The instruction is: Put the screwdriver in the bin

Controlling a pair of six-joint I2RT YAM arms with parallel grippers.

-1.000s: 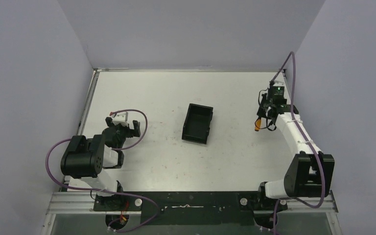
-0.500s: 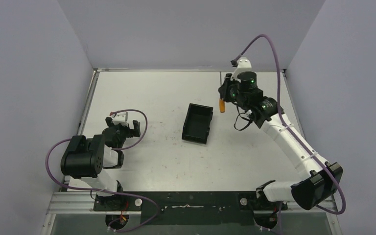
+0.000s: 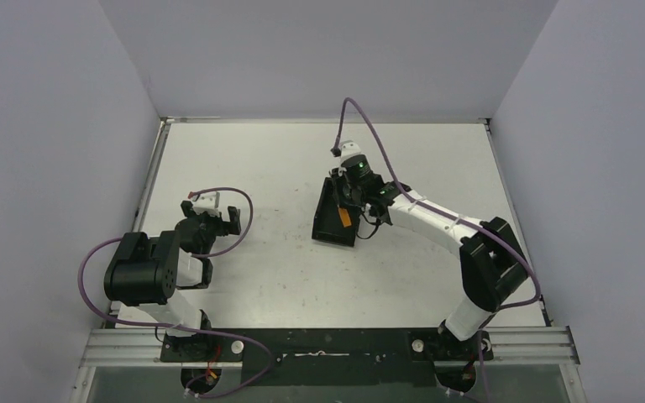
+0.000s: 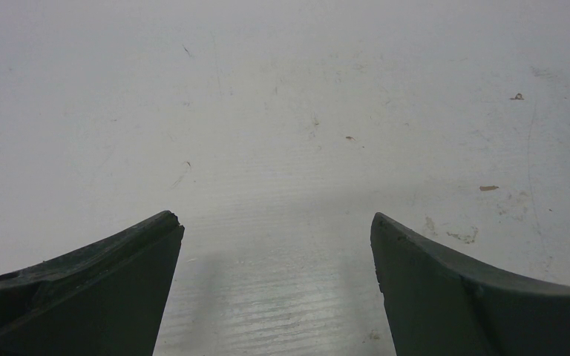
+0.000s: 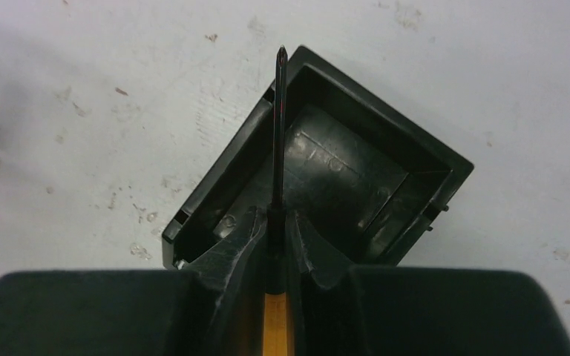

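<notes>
Right end effector (image 5: 274,222) grips screwdriver (image 5: 279,133) over bin (image 5: 375,119); height above it unclear.

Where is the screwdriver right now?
Top view: the screwdriver is above the bin at the middle of the table, clamped in the right end effector. In the wrist view its tip overlaps the rim.

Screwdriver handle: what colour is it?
Orange. The screwdriver handle shows best in the right wrist view, clamped between the fingers.

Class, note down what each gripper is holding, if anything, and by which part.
Right gripper: the screwdriver, pinched where the shaft meets the orange handle. Left gripper: open, holding nothing.
</notes>
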